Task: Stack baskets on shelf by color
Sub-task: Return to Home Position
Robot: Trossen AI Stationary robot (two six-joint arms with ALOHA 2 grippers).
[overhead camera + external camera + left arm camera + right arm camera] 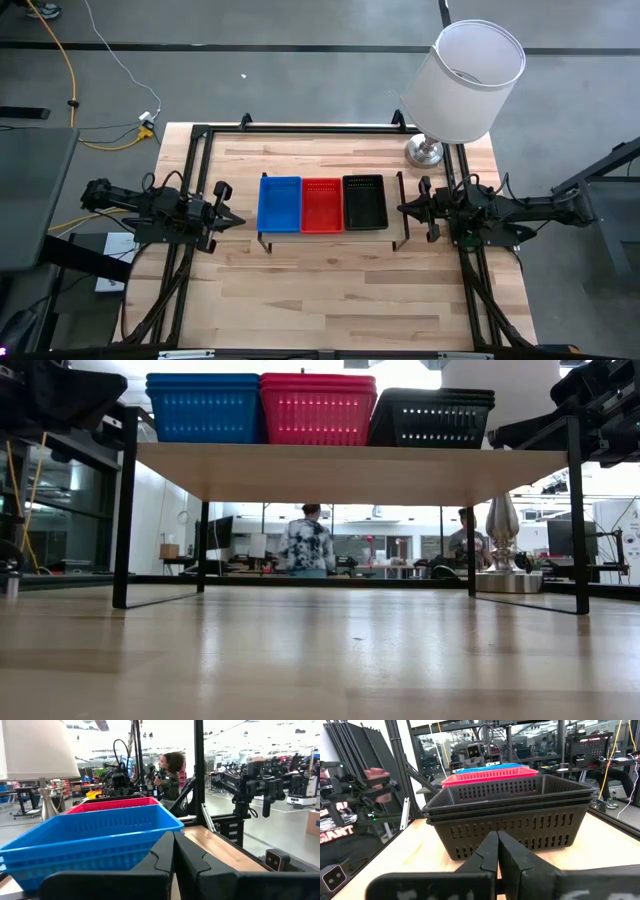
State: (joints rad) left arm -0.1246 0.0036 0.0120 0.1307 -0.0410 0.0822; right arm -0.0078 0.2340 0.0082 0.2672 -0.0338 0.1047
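Baskets [321, 205] on the shelf [350, 460] looked light and stiff, best pinched at a rim. Left hand [234, 221] and right hand [403, 209] were each shut.

I count one shelf [350, 470] carrying three stacks of baskets: one blue stack [279, 203], one red stack [321, 205] and one black stack [364, 202]. I can't settle how many baskets are in each stack. There are two grippers, the left gripper [232, 222] and the right gripper [405, 209], and one lamp [466, 80]. Beyond the desk there are two people: one person [308, 545] and a second person [463, 538].
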